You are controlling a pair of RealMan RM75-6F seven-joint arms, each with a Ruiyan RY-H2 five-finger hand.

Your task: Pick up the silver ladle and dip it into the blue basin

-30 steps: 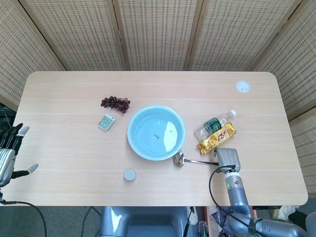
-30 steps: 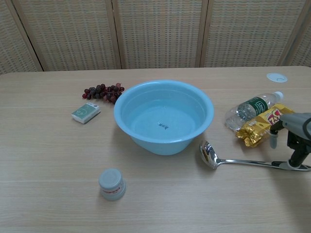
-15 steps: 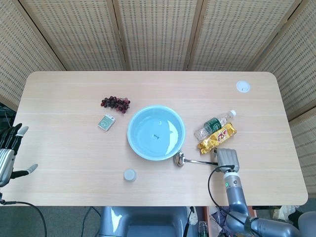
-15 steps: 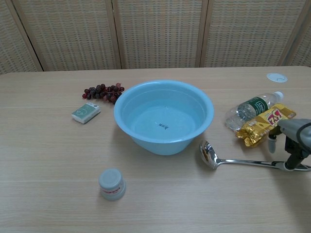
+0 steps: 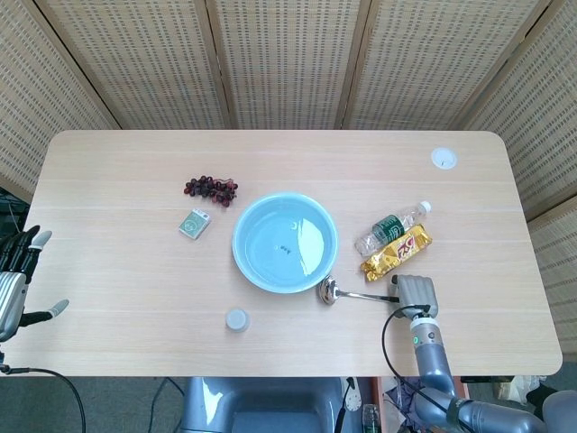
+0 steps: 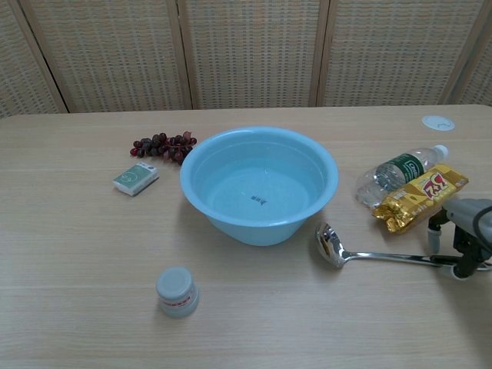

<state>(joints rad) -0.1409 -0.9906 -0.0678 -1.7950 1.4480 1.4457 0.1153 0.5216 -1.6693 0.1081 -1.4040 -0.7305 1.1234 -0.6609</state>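
Note:
The silver ladle (image 5: 327, 290) lies flat on the table, its bowl (image 6: 330, 244) just right of the blue basin (image 6: 204, 204) and its handle running right. The basin (image 5: 242, 262) stands mid-table with water in it. My right hand (image 5: 414, 293) is low over the handle's far end, and in the chest view its fingers (image 6: 463, 231) hang apart on either side of that end. The ladle stays on the wood. My left hand (image 5: 13, 280) is off the table's left edge, fingers spread and empty.
A water bottle (image 6: 400, 171) and a gold snack packet (image 6: 419, 196) lie just behind my right hand. Grapes (image 5: 211, 187) and a small green box (image 5: 195, 224) sit left of the basin. A small capped jar (image 6: 177, 291) is near the front and a white disc (image 5: 443, 159) at the far right.
My right hand has sunk lower and shifted slightly right over the handle's end. The ladle, the basin and my left hand have not moved.

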